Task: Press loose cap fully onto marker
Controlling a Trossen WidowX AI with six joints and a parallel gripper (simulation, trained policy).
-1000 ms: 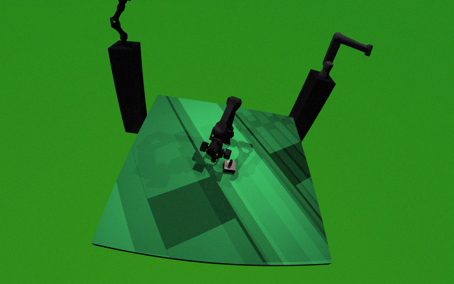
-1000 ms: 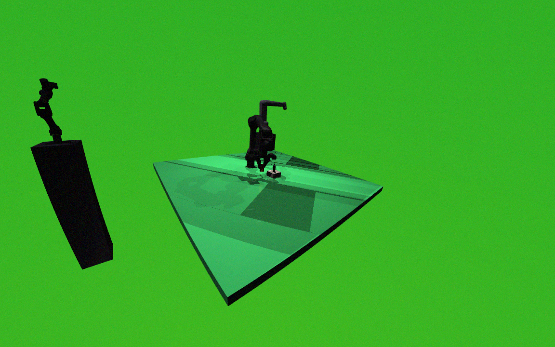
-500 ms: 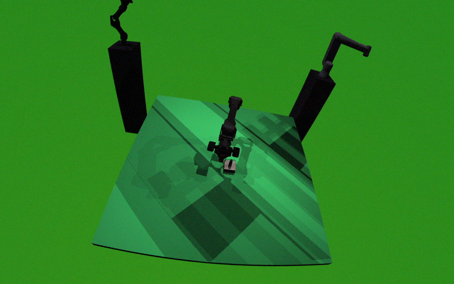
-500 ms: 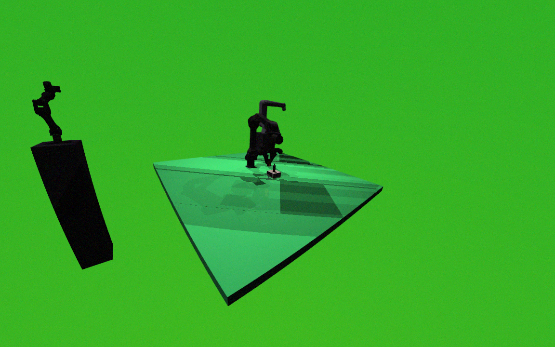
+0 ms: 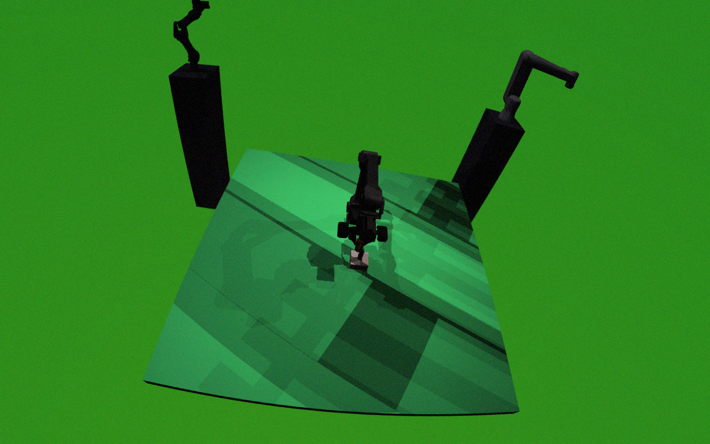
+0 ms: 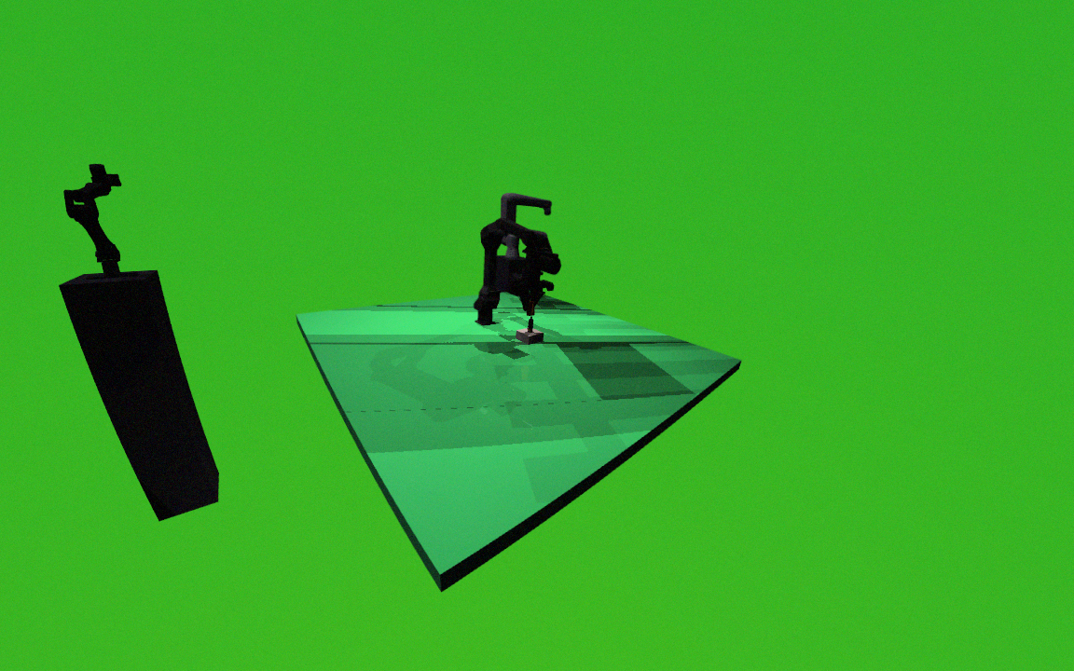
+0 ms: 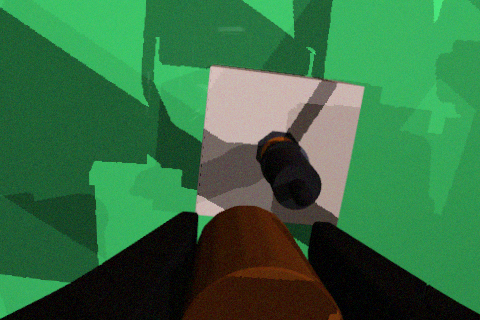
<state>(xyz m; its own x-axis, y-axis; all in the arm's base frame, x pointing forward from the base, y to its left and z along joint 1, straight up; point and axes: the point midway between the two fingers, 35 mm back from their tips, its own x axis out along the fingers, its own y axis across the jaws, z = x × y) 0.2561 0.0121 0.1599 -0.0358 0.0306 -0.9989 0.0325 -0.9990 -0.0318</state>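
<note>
My gripper (image 5: 359, 243) (image 6: 530, 308) (image 7: 254, 233) is shut on the orange cap (image 5: 360, 246) (image 6: 530, 310) (image 7: 252, 255), which is off the table. The dark marker (image 5: 360, 255) (image 6: 530, 323) (image 7: 290, 167) stands in the pale holder block (image 5: 352, 265) (image 6: 529, 336) (image 7: 240, 105), with a thin orange ring near its base. In the top and exterior views the cap is just above the marker's top. In the wrist view the marker's tip shows ahead and right of the cap. Whether they touch is not clear, and the cap's lower opening is hidden.
The block stands on the patterned green table (image 5: 208, 353) (image 6: 441, 509). A dark pedestal (image 5: 200, 137) (image 6: 136, 391) with another arm stands off the left side. A grey arm (image 5: 520, 74) (image 6: 510, 204) is on a second pedestal (image 5: 490, 152) behind. Shadows cross the block and table.
</note>
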